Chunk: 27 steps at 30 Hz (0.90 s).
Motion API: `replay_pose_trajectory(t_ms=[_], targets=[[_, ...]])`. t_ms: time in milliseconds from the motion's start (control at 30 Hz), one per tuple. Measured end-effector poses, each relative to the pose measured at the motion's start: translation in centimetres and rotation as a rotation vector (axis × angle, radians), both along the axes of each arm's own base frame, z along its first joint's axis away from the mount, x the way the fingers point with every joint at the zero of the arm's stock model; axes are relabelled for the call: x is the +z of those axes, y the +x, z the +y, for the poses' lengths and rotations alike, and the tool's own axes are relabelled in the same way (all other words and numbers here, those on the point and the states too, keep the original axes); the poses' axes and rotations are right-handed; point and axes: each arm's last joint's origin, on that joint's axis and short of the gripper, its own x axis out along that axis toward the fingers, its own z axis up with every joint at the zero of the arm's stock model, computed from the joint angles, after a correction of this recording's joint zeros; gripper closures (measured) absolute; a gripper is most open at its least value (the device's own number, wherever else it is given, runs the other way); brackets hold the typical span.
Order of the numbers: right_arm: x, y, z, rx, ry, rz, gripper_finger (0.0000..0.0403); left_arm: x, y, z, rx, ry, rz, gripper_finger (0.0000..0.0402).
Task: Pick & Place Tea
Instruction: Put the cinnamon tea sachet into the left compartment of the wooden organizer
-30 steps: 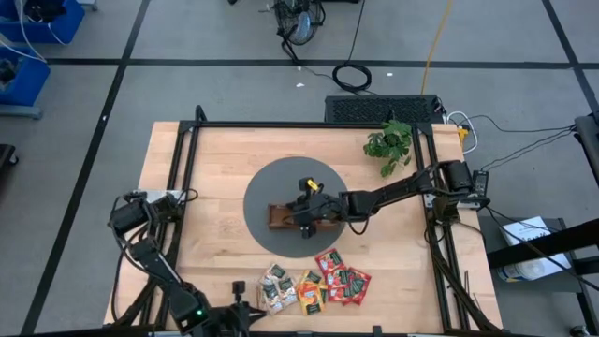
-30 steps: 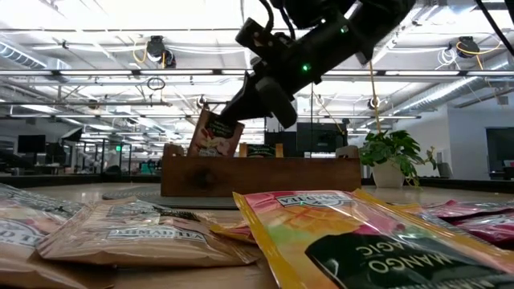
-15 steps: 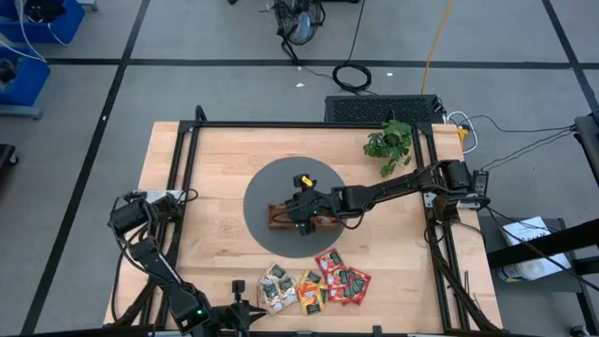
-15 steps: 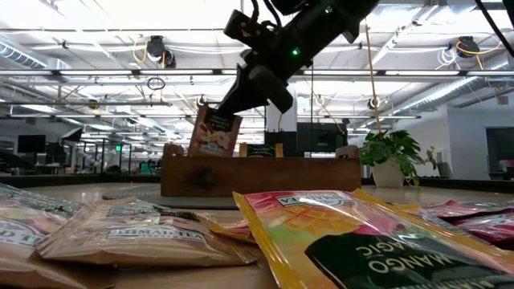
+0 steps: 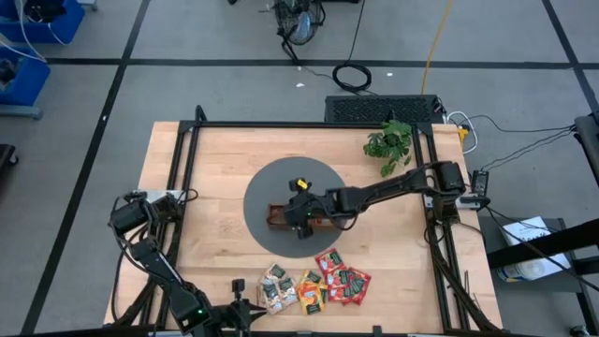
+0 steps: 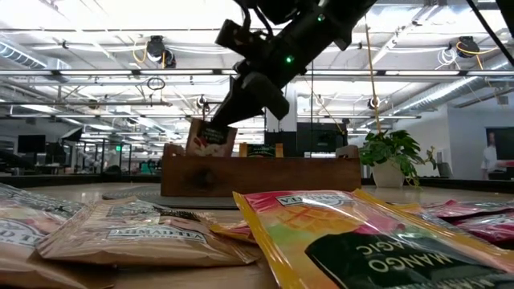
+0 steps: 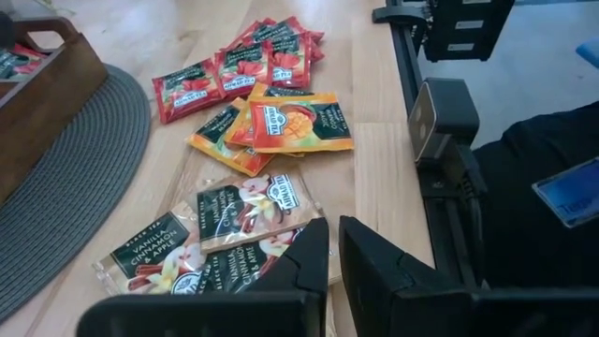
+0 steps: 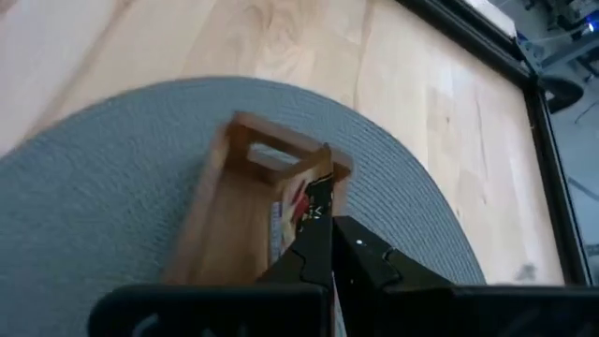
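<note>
Holding one pale vanilla tea sachet (image 6: 210, 136) by its upper edge, the right gripper (image 6: 241, 103) has both fingers pressed together on the packet, with no gap between them. We see the sachet standing nearly upright, its lower part inside the wooden tray (image 6: 261, 175) at the tray's end compartment on the left side of the low view. In the right wrist view the same sachet (image 8: 301, 201) sits between the tray's walls (image 8: 245, 161), just ahead of the fingertips (image 8: 318, 245).

We find the tray on the round grey mat (image 5: 281, 183) at the middle of the table (image 5: 215, 159). The right arm reaches in from the table's right side to the tray (image 5: 278, 216).

We locate the remaining tea sachets (image 5: 314, 284) loose on the table's near edge, well apart from the tray: pale vanilla ones, orange-yellow ones and red ones, several overlapping.

We note the left gripper (image 7: 329, 245) waiting low at the near-left corner, just above the loose pile (image 7: 245, 122). Its fingers stand nearly together with a thin gap, holding nothing.

A small potted plant (image 5: 389, 142) stands at the far right of the table.
</note>
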Motion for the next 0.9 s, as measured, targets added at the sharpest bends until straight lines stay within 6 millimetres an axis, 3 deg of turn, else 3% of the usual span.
replay_pose_trajectory(t_ms=[233,400,700,900], targets=[[0.0,0.1,-1.2,-0.03,0.022,0.001,0.0403,0.0,0.0,0.0,0.004,-0.006,0.0,0.0364],[-0.2,0.1,-1.8,0.017,0.176,0.009,0.0395,0.0,0.0,0.0,0.003,-0.004,0.0,0.0364],[0.3,0.5,-2.1,0.004,0.209,-0.059,0.031,0.0,0.0,0.0,-0.001,0.005,0.001,0.0364],[1.0,0.9,-2.4,-0.074,0.138,-0.154,0.0271,0.0,0.0,0.1,0.002,0.008,-0.002,0.0364]])
